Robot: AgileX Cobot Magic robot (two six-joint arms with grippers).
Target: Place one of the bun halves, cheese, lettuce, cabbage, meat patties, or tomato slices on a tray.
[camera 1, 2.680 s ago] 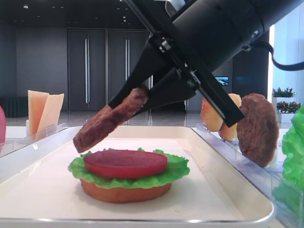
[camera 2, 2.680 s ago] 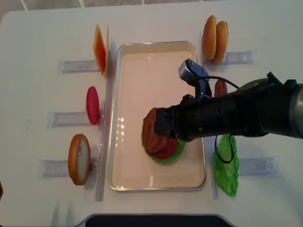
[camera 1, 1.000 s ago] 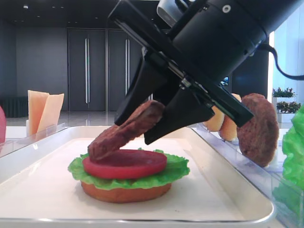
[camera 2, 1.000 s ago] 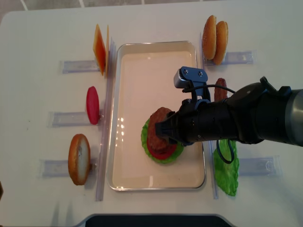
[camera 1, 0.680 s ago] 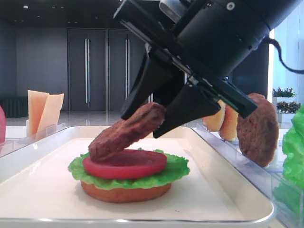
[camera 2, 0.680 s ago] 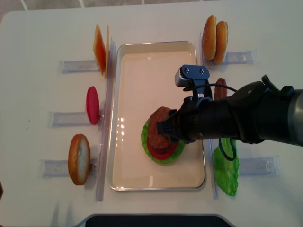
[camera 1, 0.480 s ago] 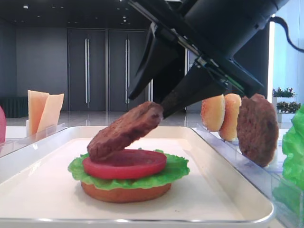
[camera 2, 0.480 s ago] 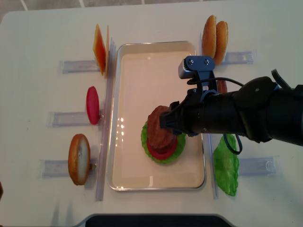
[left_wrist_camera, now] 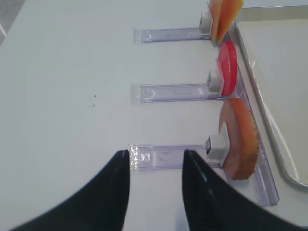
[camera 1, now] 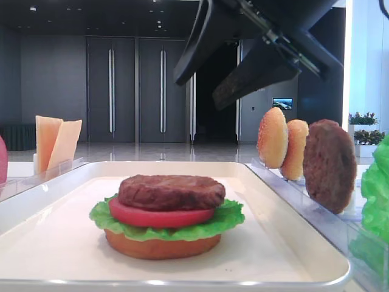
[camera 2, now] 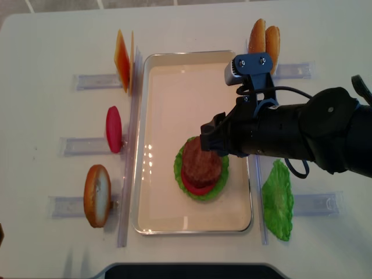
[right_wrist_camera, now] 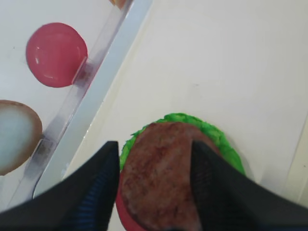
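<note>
A dark brown meat patty (camera 1: 171, 191) lies flat on a tomato slice (camera 1: 159, 216), lettuce (camera 1: 226, 217) and a flat bun half (camera 1: 163, 245), stacked in the cream tray (camera 2: 192, 64). My right gripper (camera 1: 196, 91) hangs open above the stack, holding nothing. In the right wrist view the patty (right_wrist_camera: 161, 178) shows between its two spread fingers. My left gripper (left_wrist_camera: 155, 154) stands open and empty over the white table, beside a clear rack holding a bun half (left_wrist_camera: 239, 139).
Left racks hold cheese (camera 2: 122, 58), a tomato slice (camera 2: 114, 129) and a bun half (camera 2: 97, 196). Right racks hold two seeded bun halves (camera 2: 263, 38) and another patty (camera 1: 329, 164). A lettuce leaf (camera 2: 278, 200) lies at the tray's right.
The right gripper opened and let go of the patty, which dropped from tilted to flat on the tomato slice. The gripper then rose and drew back. The left gripper has not moved.
</note>
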